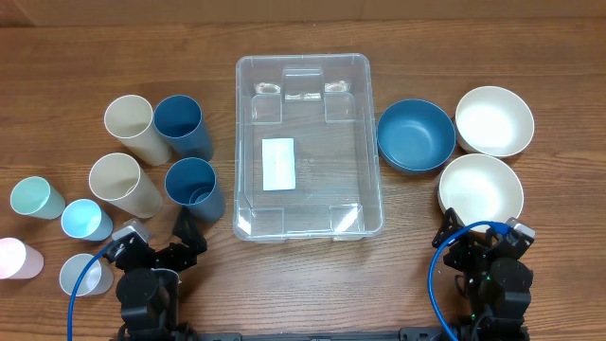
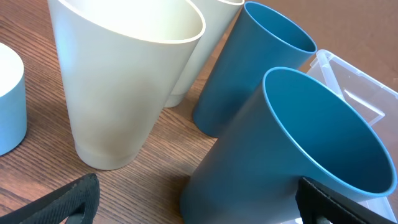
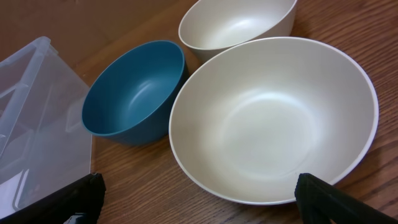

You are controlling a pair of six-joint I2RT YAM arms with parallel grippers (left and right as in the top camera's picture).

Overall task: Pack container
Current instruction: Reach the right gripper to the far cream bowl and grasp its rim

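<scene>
The clear rectangular container (image 1: 305, 147) with a white label on its base stands empty at the table's middle; its corner shows in the left wrist view (image 2: 360, 93) and the right wrist view (image 3: 37, 124). My left gripper (image 1: 161, 248) is open at the front left, its right finger just in front of a dark blue cup (image 2: 292, 155). My right gripper (image 1: 485, 242) is open at the front right, just in front of a cream bowl (image 3: 273, 118).
Left of the container stand two dark blue cups (image 1: 194, 185), two cream cups (image 1: 123, 182) and several small pastel cups (image 1: 85, 220). Right of it are a blue bowl (image 1: 415, 134) and two cream bowls (image 1: 493, 120).
</scene>
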